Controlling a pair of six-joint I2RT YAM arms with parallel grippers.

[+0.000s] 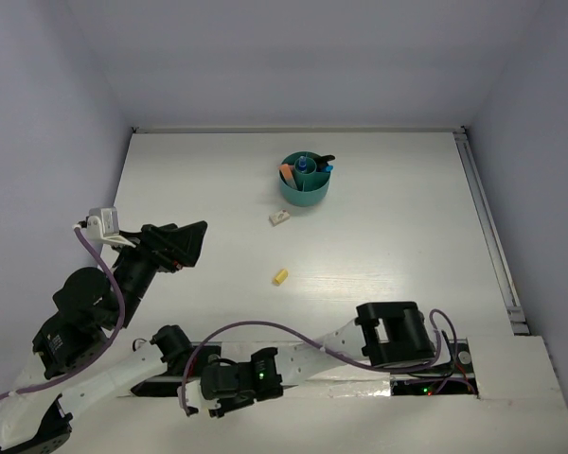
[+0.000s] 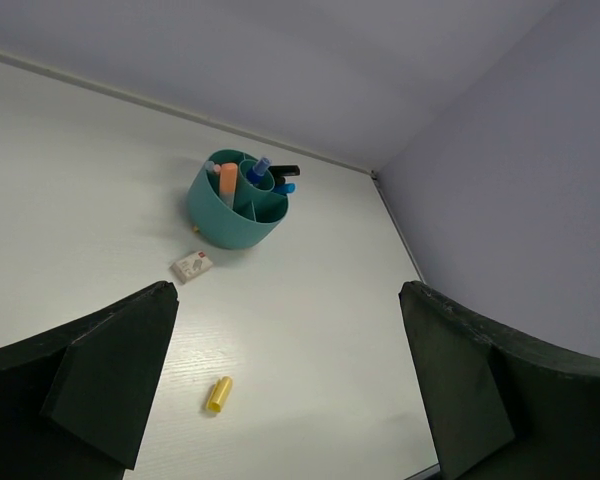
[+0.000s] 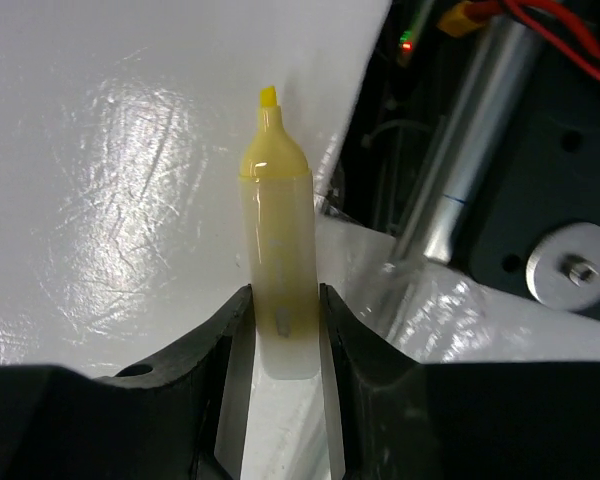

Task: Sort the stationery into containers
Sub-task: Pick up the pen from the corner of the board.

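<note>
Yellow highlighter point(image 3: 276, 240) (tip bare) pinched in R pincer point(image 3: 283, 300), L pincer point(image 2: 287, 300) spread wide, facing teal organizer point(image 2: 225, 218).

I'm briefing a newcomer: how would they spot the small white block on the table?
Find the round teal organizer far across the table. The white block lies just off its near-left side. It is white and boxy; the yellow bit lies farther from the organizer.
</note>
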